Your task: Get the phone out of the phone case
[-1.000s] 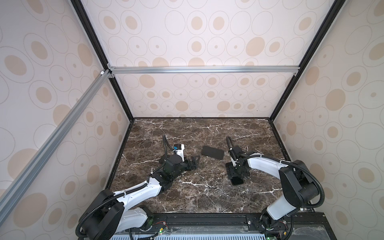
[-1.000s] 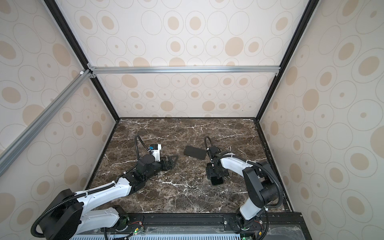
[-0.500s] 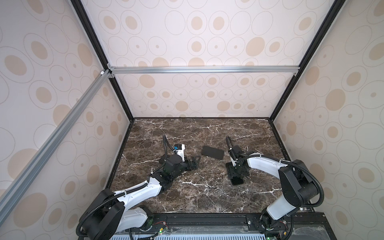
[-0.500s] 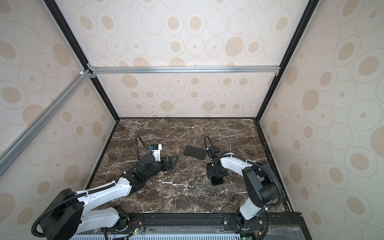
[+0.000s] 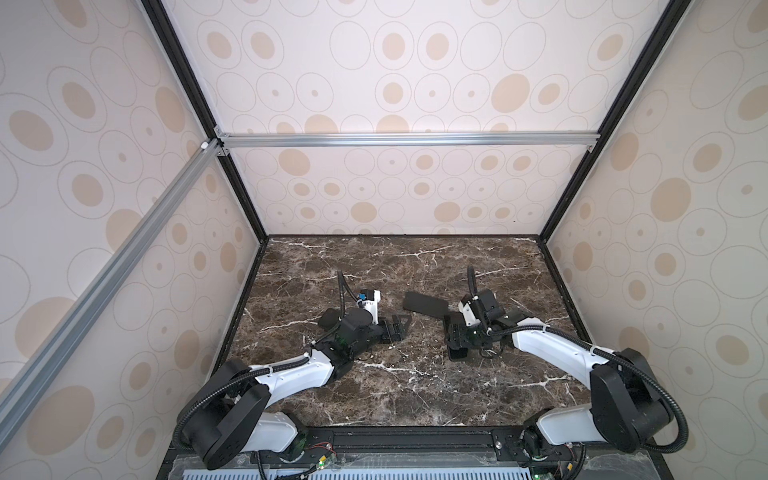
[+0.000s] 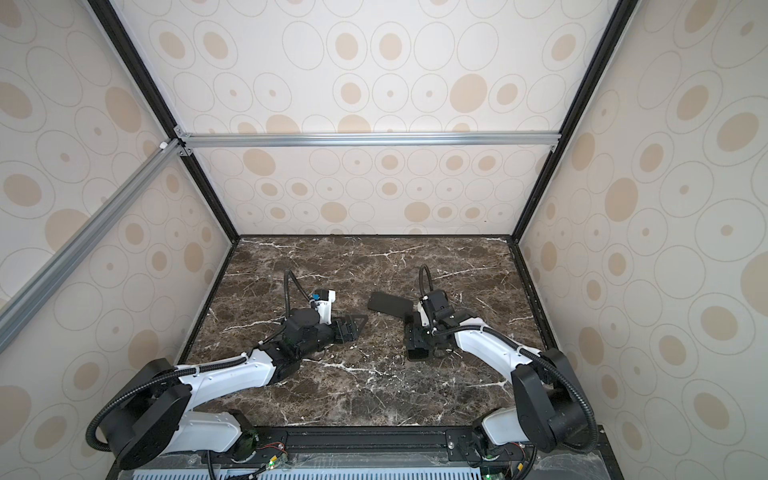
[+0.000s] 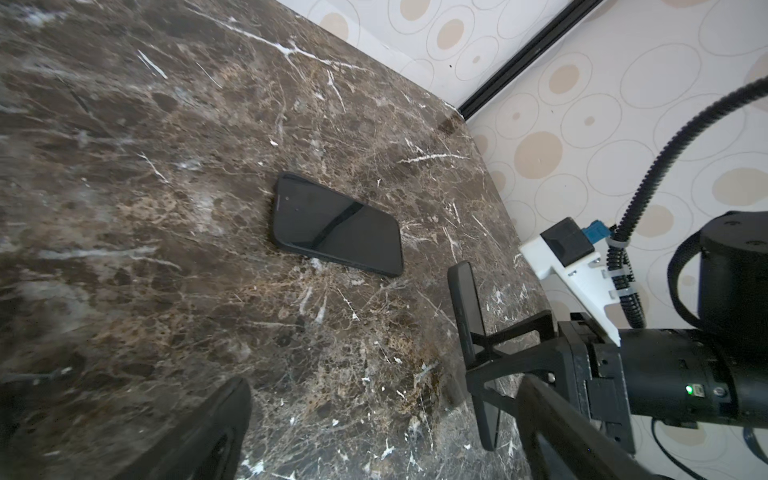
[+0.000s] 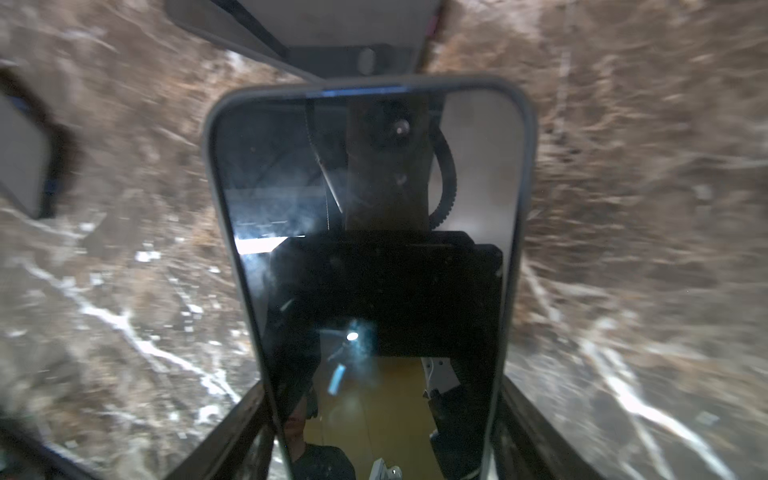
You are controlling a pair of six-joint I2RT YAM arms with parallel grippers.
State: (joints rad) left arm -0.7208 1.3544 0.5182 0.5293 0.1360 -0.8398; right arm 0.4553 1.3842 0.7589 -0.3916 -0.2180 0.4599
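Separation not done yet: phone (image 8: 374, 249), still in its case, gripped in right end effector (image 8: 380, 399), just beside another phone lying flat on surface (image 5: 374, 395). Near that other phone too, left end effector (image 5: 398, 326) gapes empty. Remaining: take phone out of case, set it down.

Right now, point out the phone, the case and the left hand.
phone (image 8: 374, 249), right wrist view, middle of its screen.
case (image 7: 336, 228), right wrist view, top edge of its rim.
left hand (image 5: 401, 329), in a top view, midway between its fingertips.
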